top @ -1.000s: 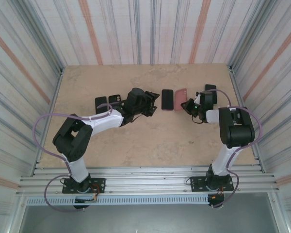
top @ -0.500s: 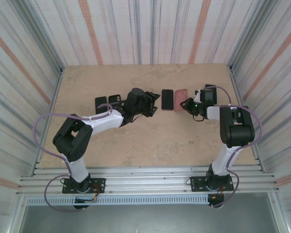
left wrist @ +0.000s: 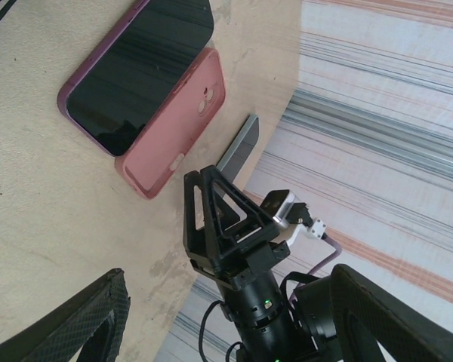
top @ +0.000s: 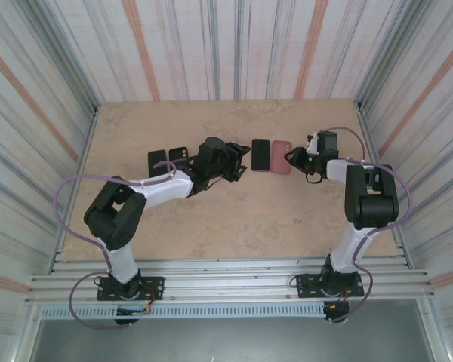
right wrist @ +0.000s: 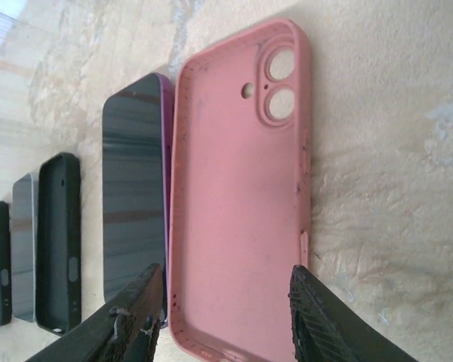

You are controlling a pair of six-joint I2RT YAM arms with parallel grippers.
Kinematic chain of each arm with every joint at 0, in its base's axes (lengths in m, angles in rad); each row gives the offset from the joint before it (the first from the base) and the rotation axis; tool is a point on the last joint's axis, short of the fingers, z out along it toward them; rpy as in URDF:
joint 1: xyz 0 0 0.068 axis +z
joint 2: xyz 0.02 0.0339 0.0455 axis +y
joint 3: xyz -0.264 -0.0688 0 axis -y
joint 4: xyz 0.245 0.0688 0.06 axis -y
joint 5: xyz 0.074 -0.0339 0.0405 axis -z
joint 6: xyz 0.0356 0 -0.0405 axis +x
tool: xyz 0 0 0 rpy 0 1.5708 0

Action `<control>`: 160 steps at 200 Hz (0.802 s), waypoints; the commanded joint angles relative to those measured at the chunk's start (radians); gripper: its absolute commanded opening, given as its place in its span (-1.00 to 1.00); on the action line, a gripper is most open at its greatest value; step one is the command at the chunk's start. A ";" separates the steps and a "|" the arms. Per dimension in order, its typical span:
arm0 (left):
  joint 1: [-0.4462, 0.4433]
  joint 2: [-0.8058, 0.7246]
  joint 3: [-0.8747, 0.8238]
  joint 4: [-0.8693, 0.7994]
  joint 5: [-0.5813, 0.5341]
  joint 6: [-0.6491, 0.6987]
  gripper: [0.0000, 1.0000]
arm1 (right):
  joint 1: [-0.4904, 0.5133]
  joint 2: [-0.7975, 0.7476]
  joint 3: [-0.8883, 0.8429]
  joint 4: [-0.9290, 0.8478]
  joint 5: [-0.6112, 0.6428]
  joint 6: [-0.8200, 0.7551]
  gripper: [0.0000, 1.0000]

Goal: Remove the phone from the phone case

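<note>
Top external view: the phone [top: 260, 155] is already out, lying flat mid-table. The empty pink case [top: 281, 157] is right up against it at its 3 o'clock. The right gripper [top: 295, 160] sits at the case's 3 o'clock with its fingers spread roughly half the case's width, gripping nothing as far as I can see. The left gripper [top: 239, 161] hangs at the phone's 9 o'clock, jaws wide, nothing between them. A couple of dark phone-sized pieces [top: 178, 154] lie further out at 9 o'clock.
</note>
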 commanded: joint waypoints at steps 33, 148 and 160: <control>0.007 0.001 -0.002 0.019 0.012 -0.002 0.45 | -0.006 0.025 0.080 -0.093 0.005 -0.069 -0.02; 0.013 -0.006 0.022 0.016 0.032 0.036 0.47 | -0.108 -0.030 0.267 -0.389 0.144 -0.241 0.29; 0.009 -0.002 0.038 0.007 0.035 0.046 0.49 | -0.132 -0.018 0.306 -0.430 0.176 -0.269 0.34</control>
